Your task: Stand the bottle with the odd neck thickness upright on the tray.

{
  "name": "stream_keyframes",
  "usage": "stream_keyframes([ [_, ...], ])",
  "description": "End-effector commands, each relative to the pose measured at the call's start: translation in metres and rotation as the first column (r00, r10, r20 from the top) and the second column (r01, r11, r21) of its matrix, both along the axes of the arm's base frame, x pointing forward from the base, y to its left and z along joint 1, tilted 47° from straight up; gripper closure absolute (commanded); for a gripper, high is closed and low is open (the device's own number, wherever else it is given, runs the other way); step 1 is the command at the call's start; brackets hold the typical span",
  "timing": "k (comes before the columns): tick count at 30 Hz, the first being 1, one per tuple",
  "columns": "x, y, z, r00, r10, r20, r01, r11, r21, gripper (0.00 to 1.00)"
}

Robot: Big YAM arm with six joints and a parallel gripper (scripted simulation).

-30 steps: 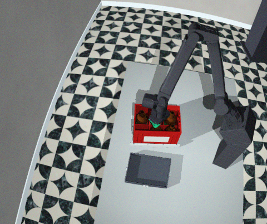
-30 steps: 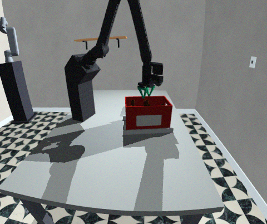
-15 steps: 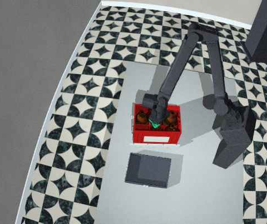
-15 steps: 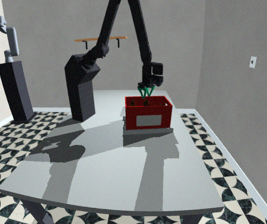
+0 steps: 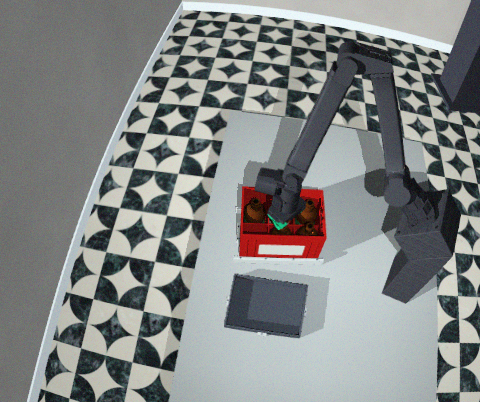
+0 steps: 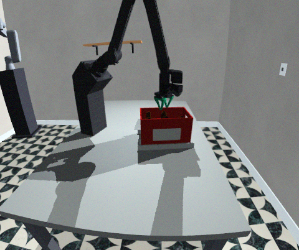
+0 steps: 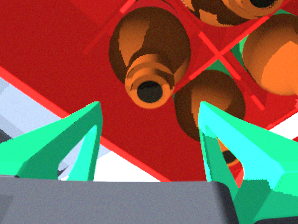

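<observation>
The red crate (image 5: 282, 246) (image 6: 186, 132) (image 7: 50, 65) stands on the table. Brown bottles (image 5: 255, 212) (image 5: 309, 212) (image 5: 310, 230) (image 6: 164, 114) stand in its compartments; the arm partly covers the middle ones. My gripper (image 5: 278, 225) (image 6: 164, 108) (image 7: 150, 111) points down over the crate, its green fingers open with nothing held. In the wrist view, one bottle's neck (image 7: 149, 82) shows between and just beyond the fingertips. A second bottle (image 7: 202, 97) is partly behind the right finger, and others (image 7: 275, 55) (image 7: 212, 14) are farther off. Neck differences are not clear. The dark tray (image 5: 278, 301) holds nothing.
The tray lies beside the crate's labelled long side in the top view. The crate's walls and red dividers (image 7: 218, 54) surround the bottles. The arm's dark base (image 5: 424, 240) (image 6: 90, 99) stands to one side of the crate.
</observation>
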State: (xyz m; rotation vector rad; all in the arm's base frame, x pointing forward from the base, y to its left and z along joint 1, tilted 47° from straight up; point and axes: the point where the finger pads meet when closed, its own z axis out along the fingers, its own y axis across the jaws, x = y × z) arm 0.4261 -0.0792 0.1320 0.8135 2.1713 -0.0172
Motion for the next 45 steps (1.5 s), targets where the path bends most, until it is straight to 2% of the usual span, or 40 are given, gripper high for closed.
stream_keyframes([
  [1, 0.0074, -0.0042, 0.0052, 1.0, 0.001, 0.018, -0.001, 1.0, -0.006, 0.39],
  [45, 0.0077, -0.0049, 0.0067, 1.0, 0.0, 0.017, 0.0, 1.0, -0.006, 0.39],
])
